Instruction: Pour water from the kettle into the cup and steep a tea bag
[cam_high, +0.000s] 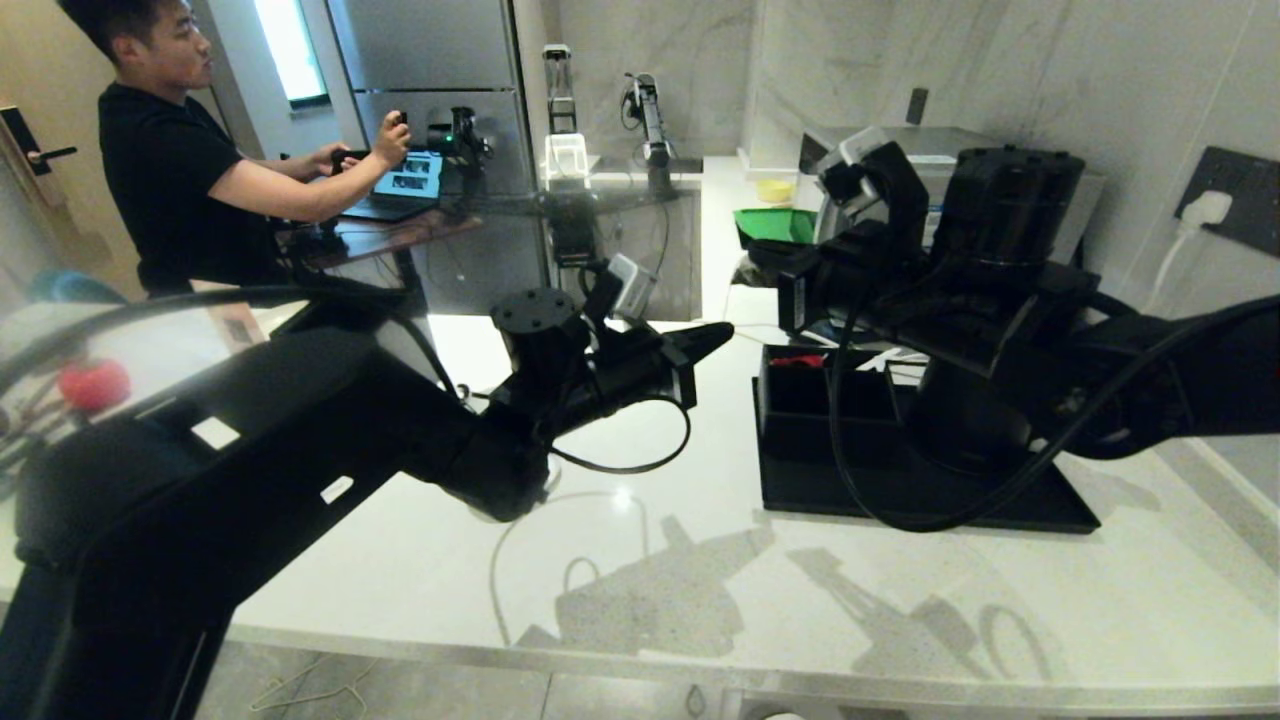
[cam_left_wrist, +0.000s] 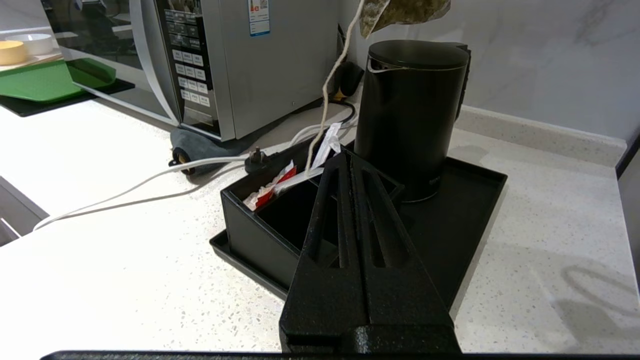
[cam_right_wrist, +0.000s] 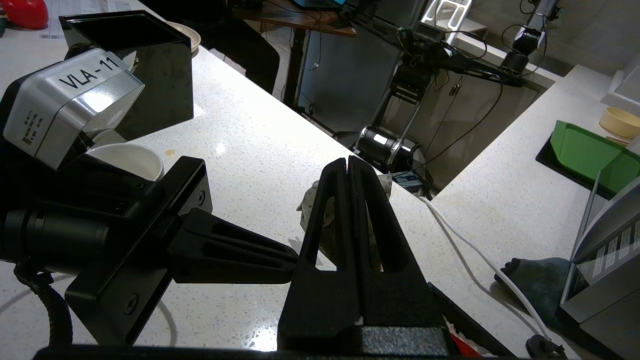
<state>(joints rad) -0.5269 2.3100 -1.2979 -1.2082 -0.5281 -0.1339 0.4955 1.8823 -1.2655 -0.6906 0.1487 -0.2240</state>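
White speckled stone formed the tabletop, on which a shallow black tray carried the kettle and an open-topped black box holding red-and-white sachets. The kettle stood upright with its lid down, just beside the box and nearer the wall. A microwave stood behind the tray, with a white cable trailing across the stone in front of it.

The left gripper was level above the tabletop, its tips near the box and its jaws pressed together. In the left wrist view a pale string ran down to the left of the closed tips, towards the box, so the jaws did not appear to be pinching it; any contact was hard to confirm. The tea bag hung at the string's upper end, above the kettle's lid.

The right gripper was held higher, over the box and tray, with its jaws likewise closed tight. The tea bag showed partly behind its fingers in the right wrist view, but whether they gripped it could not be told.

The cup stood on the tabletop beneath the left arm, its white interior showing, well apart from the tray. A green tray lay further back on the tabletop. A person stood at a desk in the background with hands on a controller.
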